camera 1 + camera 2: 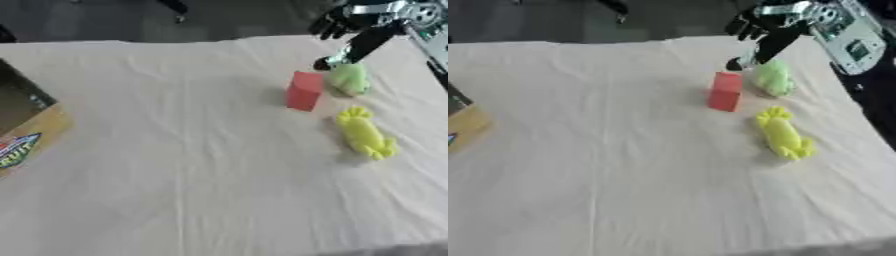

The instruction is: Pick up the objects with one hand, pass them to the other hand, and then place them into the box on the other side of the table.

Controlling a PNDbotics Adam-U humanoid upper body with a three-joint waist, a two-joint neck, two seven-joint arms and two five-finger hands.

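The robot's black right hand (354,30), fingers partly spread and holding nothing, reaches a fingertip toward a red block beside a pale green soft lump (349,78) near the cloth-covered table's (175,150) far right corner. Close by stands a yellow, lobed toy (365,134); a brown cardboard box (31,132) sits at the left edge.

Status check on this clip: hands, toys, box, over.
Right hand reaching toward red block, no grasp visible. Left hand out of view. Red block, yellow toy untouched on table. Box far left, path clear.
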